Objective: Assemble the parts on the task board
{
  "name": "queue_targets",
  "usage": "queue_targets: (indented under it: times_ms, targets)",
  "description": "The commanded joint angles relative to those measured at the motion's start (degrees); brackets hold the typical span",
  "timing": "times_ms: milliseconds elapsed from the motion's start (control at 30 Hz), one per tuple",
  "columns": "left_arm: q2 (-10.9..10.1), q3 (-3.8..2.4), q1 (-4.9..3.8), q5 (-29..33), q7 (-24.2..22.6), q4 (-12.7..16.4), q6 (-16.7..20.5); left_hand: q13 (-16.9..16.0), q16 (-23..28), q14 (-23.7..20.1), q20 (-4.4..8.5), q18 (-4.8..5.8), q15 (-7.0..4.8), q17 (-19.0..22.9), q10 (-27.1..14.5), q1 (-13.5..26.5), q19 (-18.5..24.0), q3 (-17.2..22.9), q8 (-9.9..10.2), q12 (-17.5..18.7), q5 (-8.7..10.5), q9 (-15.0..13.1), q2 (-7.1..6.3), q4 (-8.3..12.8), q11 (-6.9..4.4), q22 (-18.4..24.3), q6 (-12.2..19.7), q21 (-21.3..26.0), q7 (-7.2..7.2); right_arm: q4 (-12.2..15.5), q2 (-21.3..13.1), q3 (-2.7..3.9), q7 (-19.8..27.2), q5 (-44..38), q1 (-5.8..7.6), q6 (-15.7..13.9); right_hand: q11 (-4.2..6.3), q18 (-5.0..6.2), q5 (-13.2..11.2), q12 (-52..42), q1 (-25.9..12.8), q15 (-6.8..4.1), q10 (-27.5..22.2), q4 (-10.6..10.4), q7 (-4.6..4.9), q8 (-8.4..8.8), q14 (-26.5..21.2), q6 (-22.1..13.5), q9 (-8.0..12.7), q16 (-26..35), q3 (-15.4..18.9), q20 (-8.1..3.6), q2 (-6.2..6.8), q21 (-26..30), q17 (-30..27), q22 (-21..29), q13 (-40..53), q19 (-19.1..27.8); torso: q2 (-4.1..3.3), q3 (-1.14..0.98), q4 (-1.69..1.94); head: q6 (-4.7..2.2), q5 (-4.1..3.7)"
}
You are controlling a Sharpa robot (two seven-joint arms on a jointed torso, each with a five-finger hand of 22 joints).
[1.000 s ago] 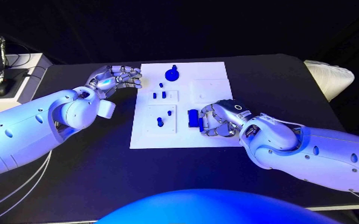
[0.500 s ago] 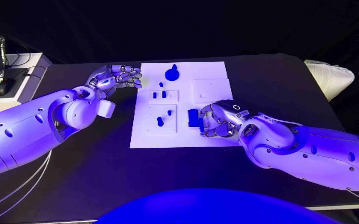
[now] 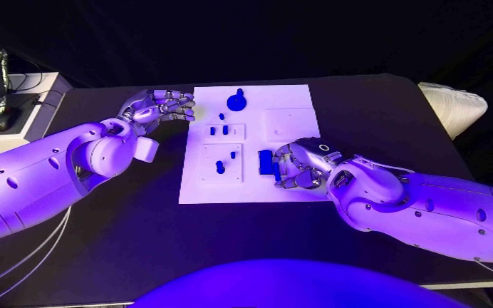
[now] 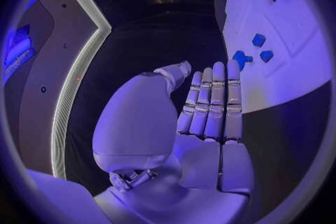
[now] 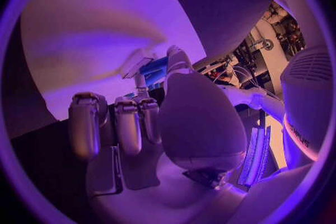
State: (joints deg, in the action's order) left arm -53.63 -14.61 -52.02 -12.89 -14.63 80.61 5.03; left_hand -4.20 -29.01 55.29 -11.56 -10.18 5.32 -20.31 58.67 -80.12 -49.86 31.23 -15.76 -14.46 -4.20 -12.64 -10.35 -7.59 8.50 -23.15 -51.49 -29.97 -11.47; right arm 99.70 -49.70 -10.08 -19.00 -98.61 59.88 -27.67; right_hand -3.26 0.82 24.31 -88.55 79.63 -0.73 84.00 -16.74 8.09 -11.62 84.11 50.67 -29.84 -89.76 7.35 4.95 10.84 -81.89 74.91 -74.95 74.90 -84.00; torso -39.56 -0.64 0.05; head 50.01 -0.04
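My right hand (image 3: 298, 163) is grasping a blue block (image 3: 266, 162) near the white task board's (image 3: 288, 105) lower middle. My left hand (image 3: 159, 107) is hovering unclenched, holding nothing, just beside the board's left edge.

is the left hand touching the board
Apart. In the left wrist view the left hand has straight fingers over dark table, with the rightmost one overlapping the board edge but raised well above it.

Matt white task board (image 3: 291, 105), glossy plastic arms, metallic hands
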Motion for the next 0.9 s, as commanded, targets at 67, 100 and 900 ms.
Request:
queue_targets:
  times_ms: [67, 100, 900]
  targets:
    - [0.1, -0.03, 0.06, -0.1, -0.3, 0.2, -0.9, -0.1, 0.4, 0.0, 0.02, -0.19, 0.52, -0.1, -0.4, 0.1, -0.5, 0.0, 0.0, -0.2, -0.20, 0.1, -0.30, -0.3, 0.16, 0.1, 0.3, 0.4, -0.15, 0.1, 0.0, -0.01, 0.3, 0.1, -0.07, -0.7, -0.05, 0.60, -0.7, -0.4, 1.1, -0.04, 5.4, 0.0, -0.09, -0.50, 5.9, 1.2, 0.6, -0.2, -1.9, 0.06, -1.20, -0.3, 15.1, -13.2, 14.5, -4.2, 0.03, -0.01, -0.02, -0.01, -0.02]
    - [0.1, -0.03, 0.06, -0.1, -0.3, 0.2, -0.9, -0.1, 0.4, 0.0, 0.02, -0.19, 0.52, -0.1, -0.4, 0.1, -0.5, 0.0, 0.0, -0.2, -0.20, 0.1, -0.30, -0.3, 0.16, 0.1, 0.3, 0.4, -0.15, 0.2, 0.0, -0.01, 0.3, 0.2, -0.07, -1.2, 0.05, 0.57, -1.6, -0.5, 1.2, -0.12, 5.5, 0.0, -0.18, -0.62, 5.9, 1.6, 0.8, -0.2, -3.0, -0.01, -1.25, -0.5, 15.1, -13.2, 14.6, -4.2, 0.02, -0.02, -0.01, -0.01, -0.03]
    - [0.1, -0.03, 0.06, -0.3, -0.1, 0.1, -1.1, -0.1, 0.4, 0.0, 0.02, -0.19, 0.51, -0.2, -0.4, 0.0, -0.5, 0.0, 0.0, -0.2, -0.20, 0.1, -0.32, -0.3, 0.15, 0.1, 0.3, 0.4, -0.15, 1.6, -1.3, 0.04, 0.0, 0.9, -0.07, -6.6, 0.62, 0.47, -1.9, -1.1, 2.5, -0.61, 5.8, 0.1, -0.79, -1.34, 5.9, 4.1, 2.3, -0.2, -7.8, -0.45, -0.04, -1.1, 15.1, -13.3, 14.9, -4.4, 0.01, -0.03, -0.06, -0.01, -0.06]
